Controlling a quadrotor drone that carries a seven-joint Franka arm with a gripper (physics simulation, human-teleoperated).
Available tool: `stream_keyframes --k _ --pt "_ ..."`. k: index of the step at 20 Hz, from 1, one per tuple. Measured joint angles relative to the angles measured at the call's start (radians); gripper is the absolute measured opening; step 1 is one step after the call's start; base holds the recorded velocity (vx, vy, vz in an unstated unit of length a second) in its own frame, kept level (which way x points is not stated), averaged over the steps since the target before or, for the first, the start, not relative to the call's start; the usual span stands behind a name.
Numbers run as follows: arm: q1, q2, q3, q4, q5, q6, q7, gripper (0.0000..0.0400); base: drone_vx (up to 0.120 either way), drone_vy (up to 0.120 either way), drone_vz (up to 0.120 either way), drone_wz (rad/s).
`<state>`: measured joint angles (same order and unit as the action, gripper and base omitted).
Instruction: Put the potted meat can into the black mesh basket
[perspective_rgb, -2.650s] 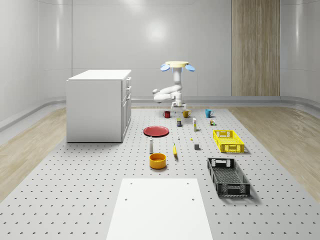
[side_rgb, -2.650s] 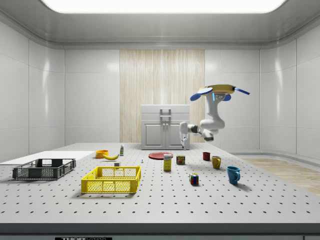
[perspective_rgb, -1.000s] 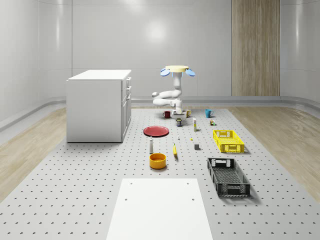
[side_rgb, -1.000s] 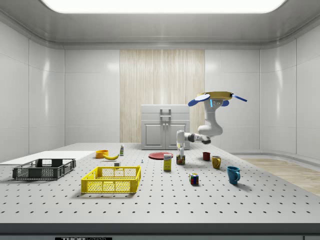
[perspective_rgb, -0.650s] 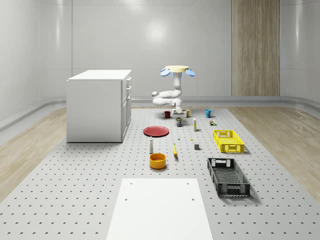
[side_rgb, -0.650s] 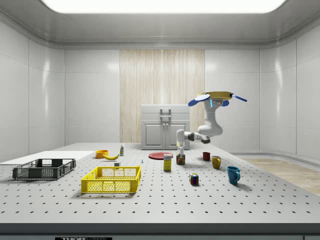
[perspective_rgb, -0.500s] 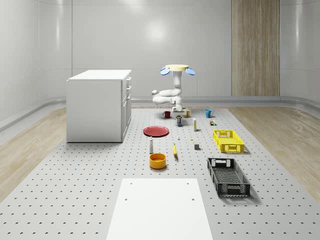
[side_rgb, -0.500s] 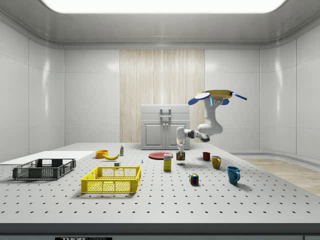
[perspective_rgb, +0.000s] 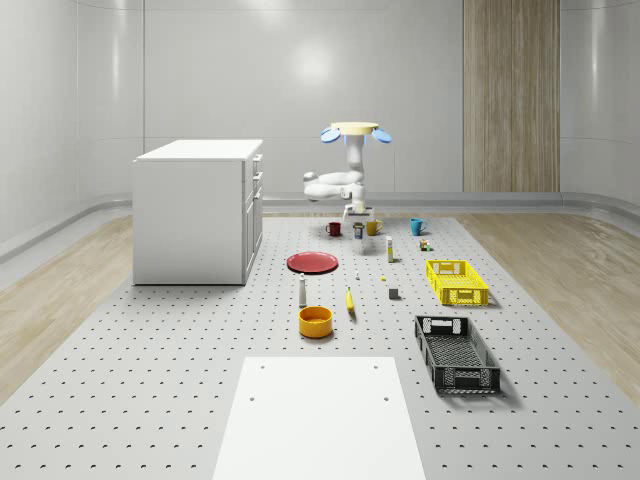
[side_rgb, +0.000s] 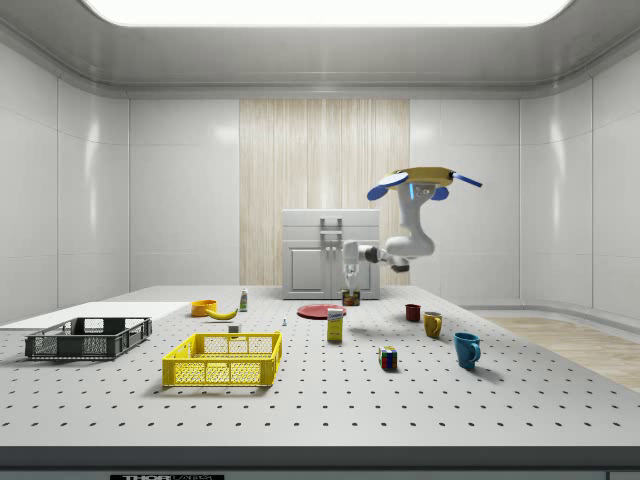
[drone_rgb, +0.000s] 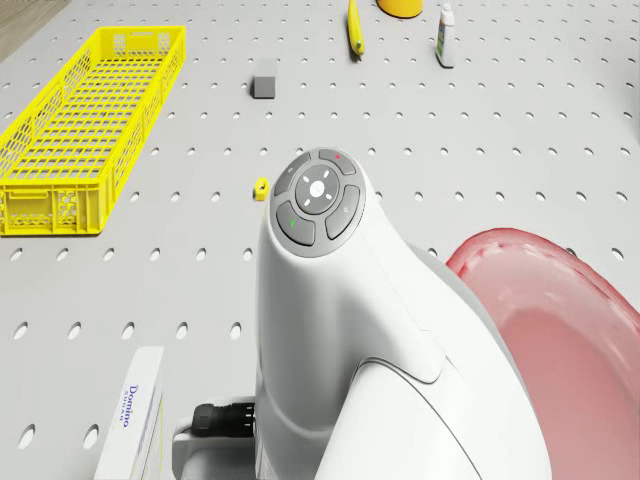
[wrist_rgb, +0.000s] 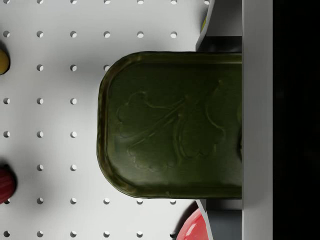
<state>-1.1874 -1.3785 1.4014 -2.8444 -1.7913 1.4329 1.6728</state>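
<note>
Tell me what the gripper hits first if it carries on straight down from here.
Probably the bare table: the gripper, holding the potted meat can, hangs beside the red plate, though depth is unclear.

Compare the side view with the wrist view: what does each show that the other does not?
Side view alone: the drone hovering above the table, the can hanging clear of it, and the black mesh basket far toward that view's left. Wrist view alone: the can's embossed dark-green lid, close up, and a finger at each of its long sides. Both: the potted meat can held in the gripper.
</note>
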Motion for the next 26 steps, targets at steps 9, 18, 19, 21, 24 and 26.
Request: stream_keyframes --k 9,18,19,21,24,26 --pt "-0.006 -0.027 0.009 0.001 0.016 0.024 0.004 0.0289 0.12 0.049 0.036 0.0" --pt "-0.01 -0.053 0.013 0.002 0.028 0.047 0.008 0.0289 0.12 0.027 0.053 0.0" --pt "-0.011 -0.055 0.013 0.002 0.029 0.05 0.008 0.0289 0.12 0.04 0.0 0.0" --pt "-0.011 -0.061 0.014 0.002 0.031 0.054 0.009 0.0289 0.12 0.0 0.0 0.0" --pt "-0.013 -0.068 0.015 0.002 0.034 0.061 0.01 0.0289 0.12 0.0 0.0 0.0" --pt "-0.013 -0.073 0.016 0.002 0.036 0.066 0.01 0.0289 0.12 0.1 0.0 0.0"
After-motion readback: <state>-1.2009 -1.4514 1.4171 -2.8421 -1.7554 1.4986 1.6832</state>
